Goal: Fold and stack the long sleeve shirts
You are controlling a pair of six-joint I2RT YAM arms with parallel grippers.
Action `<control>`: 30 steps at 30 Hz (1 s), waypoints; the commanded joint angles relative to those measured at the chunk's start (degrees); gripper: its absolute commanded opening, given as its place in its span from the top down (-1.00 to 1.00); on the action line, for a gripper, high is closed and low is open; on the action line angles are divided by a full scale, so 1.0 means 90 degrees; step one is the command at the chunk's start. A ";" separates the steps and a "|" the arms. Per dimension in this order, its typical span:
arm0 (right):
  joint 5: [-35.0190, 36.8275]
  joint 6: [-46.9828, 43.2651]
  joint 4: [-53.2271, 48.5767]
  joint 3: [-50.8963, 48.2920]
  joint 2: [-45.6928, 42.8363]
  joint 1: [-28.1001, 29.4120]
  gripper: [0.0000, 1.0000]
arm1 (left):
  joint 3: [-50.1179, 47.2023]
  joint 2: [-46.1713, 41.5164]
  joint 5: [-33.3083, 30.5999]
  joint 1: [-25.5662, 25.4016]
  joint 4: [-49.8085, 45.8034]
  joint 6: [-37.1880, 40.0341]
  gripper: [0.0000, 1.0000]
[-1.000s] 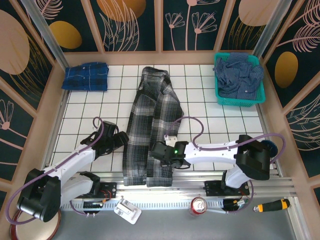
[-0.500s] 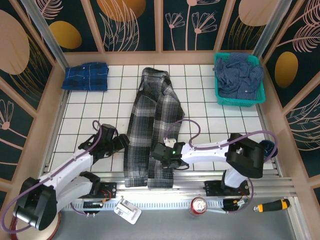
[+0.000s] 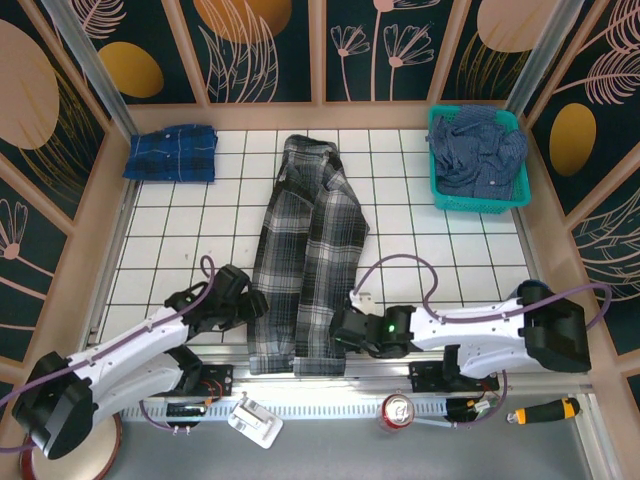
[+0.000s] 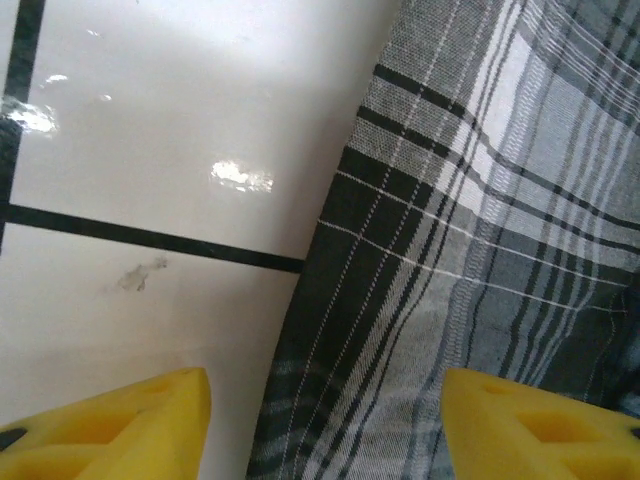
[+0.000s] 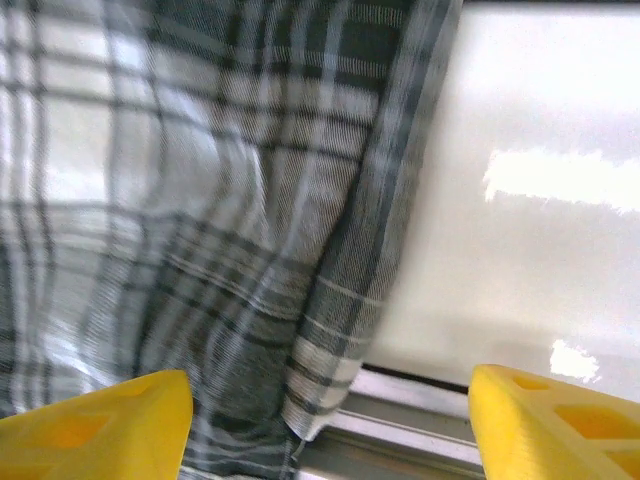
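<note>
Right gripper (image 3: 343,327) just let go of the grey plaid shirt (image 3: 305,265); jaws now wide, right hem edge between them. Left gripper (image 4: 325,425) has moved in, wide, astride the left edge. Likely regrasping for the next fold.

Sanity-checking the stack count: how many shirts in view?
3: grey plaid shirt spread mid-table; blue plaid shirt folded far left; navy shirt bunched in the basket, which may hide more.
</note>
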 commanded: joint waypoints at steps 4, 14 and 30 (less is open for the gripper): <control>-0.0339 0.0307 0.0991 -0.0031 0.0510 0.0117 -0.47 | -0.0223 0.0039 -0.0071 -0.1048 -0.0102 -0.1068 -0.18; -0.0139 0.0681 0.0795 0.0012 0.0264 0.0071 1.00 | -0.0018 -0.0151 0.0108 -0.1275 -0.0105 -0.1131 0.61; -0.0622 -0.0998 -0.0202 0.1533 -0.1330 -0.3036 1.00 | 0.2937 0.1153 -0.0221 -0.0206 -0.0374 0.0135 0.87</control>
